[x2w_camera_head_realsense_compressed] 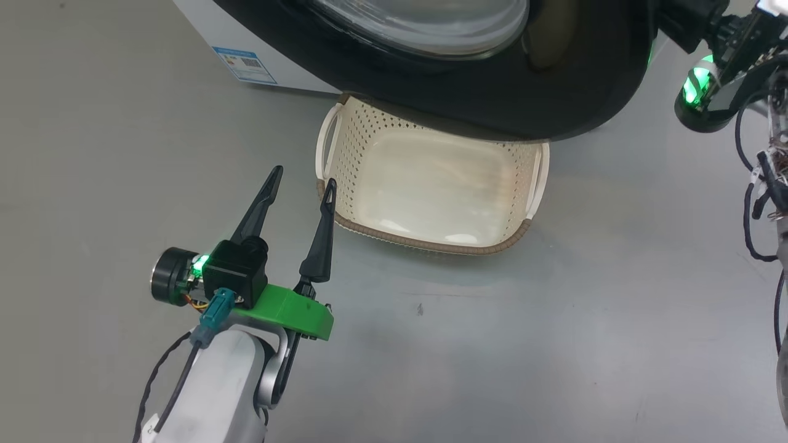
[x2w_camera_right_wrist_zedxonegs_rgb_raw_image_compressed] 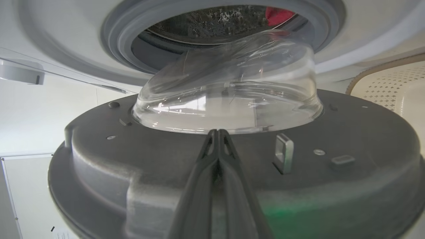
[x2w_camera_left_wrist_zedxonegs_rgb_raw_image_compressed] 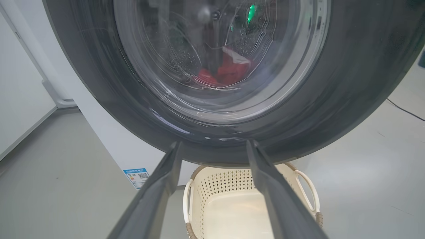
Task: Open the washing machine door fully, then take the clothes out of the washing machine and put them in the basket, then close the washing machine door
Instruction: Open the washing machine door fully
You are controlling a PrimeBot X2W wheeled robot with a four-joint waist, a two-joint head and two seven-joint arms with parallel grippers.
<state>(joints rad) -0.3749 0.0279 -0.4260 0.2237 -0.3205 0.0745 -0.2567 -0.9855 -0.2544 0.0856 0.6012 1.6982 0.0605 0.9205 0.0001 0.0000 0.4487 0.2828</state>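
The washing machine door [x2w_camera_head_realsense_compressed: 554,92], with its glossy black rim and clear glass centre, stands partly swung out over the far end of the cream basket [x2w_camera_head_realsense_compressed: 431,243]. My left gripper [x2w_camera_head_realsense_compressed: 305,176] is open and holds nothing, low beside the basket's left corner; in its wrist view it [x2w_camera_left_wrist_zedxonegs_rgb_raw_image_compressed: 213,143] points at the door's outer rim [x2w_camera_left_wrist_zedxonegs_rgb_raw_image_compressed: 348,83]. Red and white clothes [x2w_camera_left_wrist_zedxonegs_rgb_raw_image_compressed: 229,71] show through the glass. My right gripper [x2w_camera_right_wrist_zedxonegs_rgb_raw_image_compressed: 217,132] is shut and empty, its tips at the door's grey inner face [x2w_camera_right_wrist_zedxonegs_rgb_raw_image_compressed: 332,186] below the glass dome [x2w_camera_right_wrist_zedxonegs_rgb_raw_image_compressed: 229,89]. Behind the dome lie the steel drum [x2w_camera_right_wrist_zedxonegs_rgb_raw_image_compressed: 206,23] and red clothes [x2w_camera_right_wrist_zedxonegs_rgb_raw_image_compressed: 277,15].
The white washing machine [x2w_camera_head_realsense_compressed: 203,24] carries a blue label sticker [x2w_camera_head_realsense_compressed: 243,64] near the floor. My right wrist [x2w_camera_head_realsense_compressed: 708,92] with a green light and dangling cables [x2w_camera_head_realsense_compressed: 754,203] sits at the right edge. Grey floor surrounds the basket. A metal latch [x2w_camera_right_wrist_zedxonegs_rgb_raw_image_compressed: 284,152] sticks out of the door's inner face.
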